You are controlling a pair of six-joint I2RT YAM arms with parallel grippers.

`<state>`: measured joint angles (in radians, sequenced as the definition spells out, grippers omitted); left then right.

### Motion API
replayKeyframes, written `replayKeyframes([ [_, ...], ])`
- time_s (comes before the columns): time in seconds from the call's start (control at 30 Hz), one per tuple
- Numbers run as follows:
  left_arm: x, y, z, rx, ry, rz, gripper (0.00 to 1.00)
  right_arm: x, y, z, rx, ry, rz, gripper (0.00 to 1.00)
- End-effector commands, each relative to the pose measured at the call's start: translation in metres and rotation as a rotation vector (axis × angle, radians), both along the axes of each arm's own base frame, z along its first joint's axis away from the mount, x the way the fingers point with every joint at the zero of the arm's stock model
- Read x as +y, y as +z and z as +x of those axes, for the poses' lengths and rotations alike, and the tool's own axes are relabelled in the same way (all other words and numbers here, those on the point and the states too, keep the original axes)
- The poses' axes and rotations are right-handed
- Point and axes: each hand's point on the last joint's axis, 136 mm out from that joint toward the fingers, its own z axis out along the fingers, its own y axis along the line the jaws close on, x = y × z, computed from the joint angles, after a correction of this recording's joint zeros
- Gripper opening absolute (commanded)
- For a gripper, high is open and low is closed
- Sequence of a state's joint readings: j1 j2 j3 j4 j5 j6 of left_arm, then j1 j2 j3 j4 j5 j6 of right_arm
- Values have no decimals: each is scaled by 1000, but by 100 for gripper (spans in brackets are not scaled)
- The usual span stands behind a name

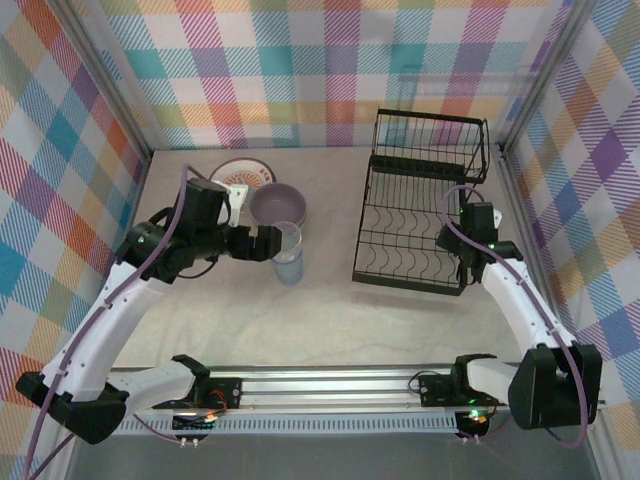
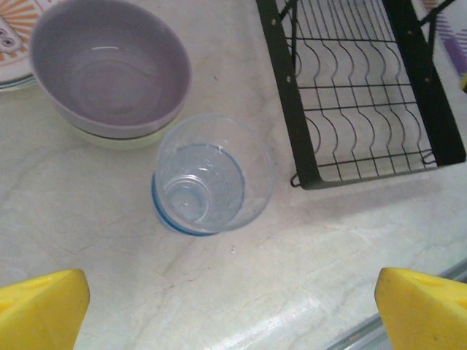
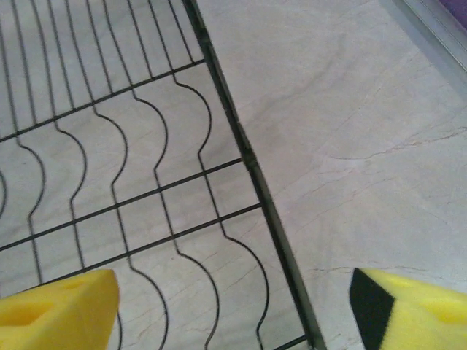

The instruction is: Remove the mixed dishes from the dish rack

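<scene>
The clear glass tumbler (image 2: 208,175), nested in a blue one, stands upright on the table (image 2: 241,277), just beyond my left gripper (image 2: 233,313), which is open and holds nothing. Behind the tumblers, a lavender bowl (image 2: 109,65) sits nested in a pale green bowl (image 2: 117,138). Beside them lies a white plate with an orange sunburst (image 1: 240,172). The black wire dish rack (image 1: 420,210) stands at the right. My right gripper (image 3: 233,313) is open low over the rack's near right corner, its yellow fingertips either side of the rack's rim bar (image 3: 248,160). In the top view my left gripper (image 1: 262,243) is beside the tumblers (image 1: 288,255).
Checked walls enclose the table on three sides; the right wall (image 1: 590,180) runs close behind the rack. A metal rail (image 1: 330,385) with the arm bases crosses the near edge. Bare table lies between the tumblers and the rack (image 2: 365,95).
</scene>
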<state>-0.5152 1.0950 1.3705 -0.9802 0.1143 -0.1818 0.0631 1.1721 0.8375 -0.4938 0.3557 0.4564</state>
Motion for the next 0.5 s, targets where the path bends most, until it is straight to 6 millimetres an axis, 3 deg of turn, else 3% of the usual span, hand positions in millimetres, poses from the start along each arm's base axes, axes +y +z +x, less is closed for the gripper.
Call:
replayKeyframes([
  [0.0, -11, 5, -9, -45, -74, -71, 100, -10, 1, 12, 7, 4, -3, 76],
  [0.47, -18, 5, -26, -70, -132, -160, 100, -17, -47, 32, 137, 89, 26, 49],
])
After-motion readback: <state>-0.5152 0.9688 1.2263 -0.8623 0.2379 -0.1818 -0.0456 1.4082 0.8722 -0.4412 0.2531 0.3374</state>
